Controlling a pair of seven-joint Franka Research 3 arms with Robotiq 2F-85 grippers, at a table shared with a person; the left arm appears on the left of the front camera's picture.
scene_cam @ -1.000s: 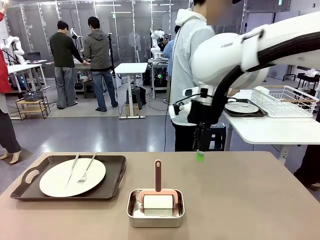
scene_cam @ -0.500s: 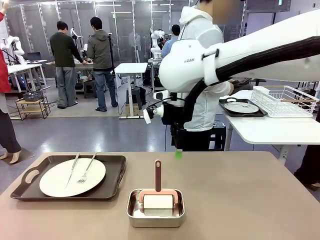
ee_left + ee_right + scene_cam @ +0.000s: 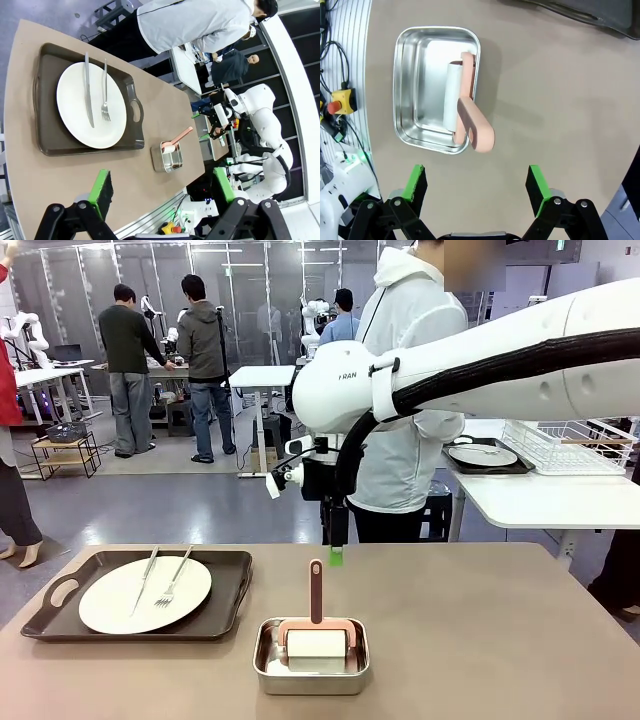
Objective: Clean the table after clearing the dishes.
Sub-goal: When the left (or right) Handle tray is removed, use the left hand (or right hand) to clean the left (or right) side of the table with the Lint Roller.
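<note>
On the table: we find one tray [image 3: 230, 590] near the left end of the table [image 3: 480, 640], with a plate [image 3: 120, 605], knife [image 3: 145, 580] and fork [image 3: 172, 582] lying on it.
Side table: a second tray [image 3: 500, 470] carrying a second plate [image 3: 483, 454] sits on the white table [image 3: 540, 502] off to the right, apart from the brown one.
Pan: a small steel pan [image 3: 268, 655] stands near the front edge, about the middle, with a pink-handled roller [image 3: 316, 592] resting in it.
Right gripper: the right gripper [image 3: 476, 192] hangs above the pan with its jaws wide and nothing in them. The roller's handle lies below it, untouched.
Left gripper: the left gripper [image 3: 161, 192] looks down on the table from well above, jaws wide, holding nothing.
Done: we judge the clearing half finished, with one set of dishes off the table.
Left to do: one tray to carry off, then all the wiping. The roller is not yet picked up, though the right arm looks placed to take it.
</note>
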